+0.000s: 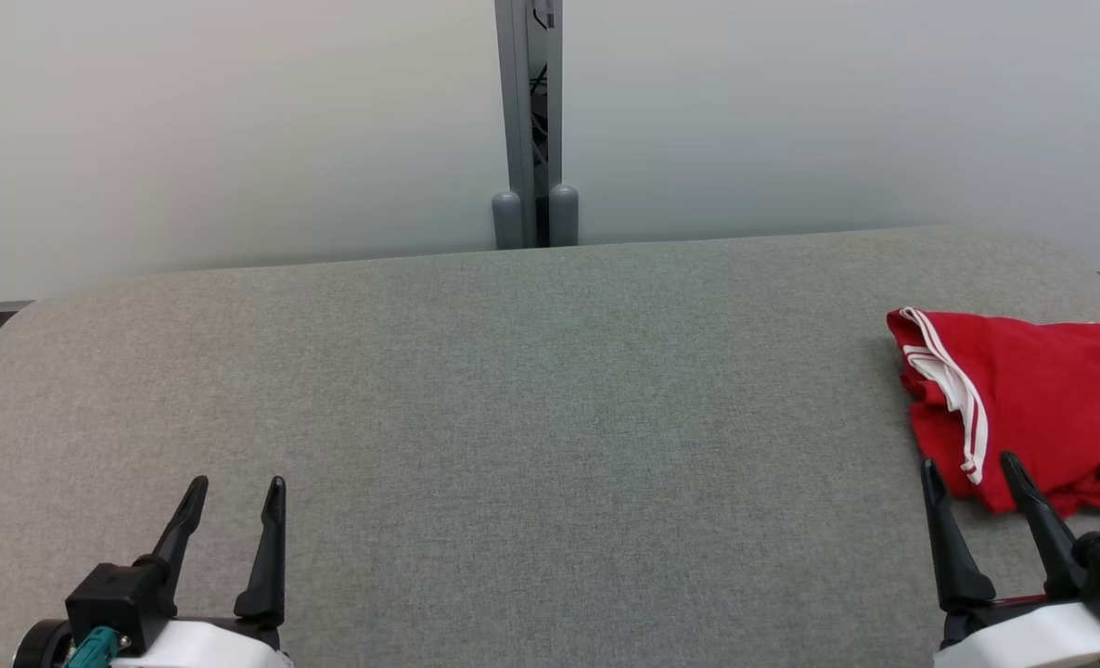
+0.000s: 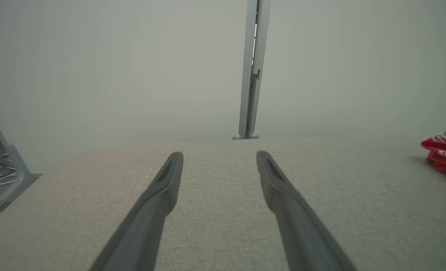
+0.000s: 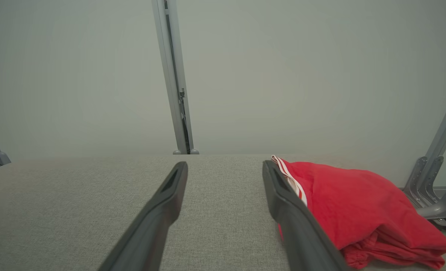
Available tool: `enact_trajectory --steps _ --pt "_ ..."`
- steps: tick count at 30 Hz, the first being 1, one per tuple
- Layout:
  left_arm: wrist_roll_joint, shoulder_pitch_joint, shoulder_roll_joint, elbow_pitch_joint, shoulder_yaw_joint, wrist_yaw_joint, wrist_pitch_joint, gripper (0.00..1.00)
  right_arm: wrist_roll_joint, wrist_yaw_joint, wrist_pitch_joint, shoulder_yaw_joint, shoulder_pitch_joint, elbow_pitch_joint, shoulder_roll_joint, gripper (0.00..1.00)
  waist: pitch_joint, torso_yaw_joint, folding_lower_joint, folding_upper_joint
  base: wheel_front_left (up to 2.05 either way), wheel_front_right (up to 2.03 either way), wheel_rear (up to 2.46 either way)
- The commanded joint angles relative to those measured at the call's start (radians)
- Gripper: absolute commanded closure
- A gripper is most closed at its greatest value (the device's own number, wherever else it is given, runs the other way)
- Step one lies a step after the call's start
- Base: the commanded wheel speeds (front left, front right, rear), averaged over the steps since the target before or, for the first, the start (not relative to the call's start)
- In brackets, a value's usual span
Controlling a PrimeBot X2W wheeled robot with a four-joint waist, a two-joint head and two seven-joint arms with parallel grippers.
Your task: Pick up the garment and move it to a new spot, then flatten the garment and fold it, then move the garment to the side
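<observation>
While your left gripper (image 1: 237, 482) and right gripper (image 1: 968, 460) stand wide open and empty, the red garment (image 1: 1032, 399) lies at three o'clock on the table (image 1: 550, 417). It sits just beside your right gripper.

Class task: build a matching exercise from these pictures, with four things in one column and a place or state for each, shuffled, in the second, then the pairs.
1 garment
2 left gripper
3 right gripper
4 grey post

A upright behind the table
B folded, red, near the table's right edge
C open, over bare table, lower left of head view
D open, next to the garment

Pairs: 1-B, 2-C, 3-D, 4-A
</observation>
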Motion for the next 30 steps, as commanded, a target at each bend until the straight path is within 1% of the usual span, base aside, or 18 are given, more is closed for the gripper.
enact_trajectory --steps 1,8,9,12,23,29,30 --pt "-0.006 -0.012 0.007 0.003 0.002 0.005 0.000 0.00 -0.002 0.000 -0.004 0.002 -0.011 0.006 -0.003 0.00 0.000 0.001 0.0000 0.0000 0.00 0.00 0.00" --pt "-0.007 -0.024 0.012 0.018 -0.001 0.006 -0.007 0.00 -0.006 0.000 -0.008 0.009 -0.021 0.007 -0.003 0.00 -0.004 0.004 0.0000 0.0000 0.00 0.00 0.00" --pt "-0.001 -0.004 0.003 0.016 -0.004 0.003 -0.003 1.00 -0.002 0.000 -0.001 0.007 -0.015 0.006 0.000 1.00 -0.004 0.004 0.0000 0.0000 0.00 0.00 0.00" --pt "-0.013 0.009 -0.013 0.034 -0.010 0.000 -0.002 1.00 0.012 0.000 0.002 0.005 -0.008 0.030 0.008 1.00 -0.004 0.004 0.0000 0.0000 0.00 0.00 0.00" --pt "-0.200 -0.022 -0.044 0.061 -0.008 -0.034 -0.002 1.00 0.241 0.000 0.059 -0.036 -0.040 0.076 -0.006 1.00 0.000 0.003 0.0000 0.0000 0.00 0.00 0.00" --pt "-0.293 -0.039 -0.059 0.074 -0.009 -0.051 -0.003 1.00 0.349 0.000 0.088 -0.058 -0.057 0.100 -0.011 1.00 0.002 0.002 0.0000 0.0000 0.00 0.00 0.00" --pt "-0.293 -0.039 -0.059 0.074 -0.009 -0.051 -0.003 1.00 0.349 0.000 0.088 -0.058 -0.057 0.100 -0.011 1.00 0.002 0.002 0.0000 0.0000 0.00 0.00 0.00"
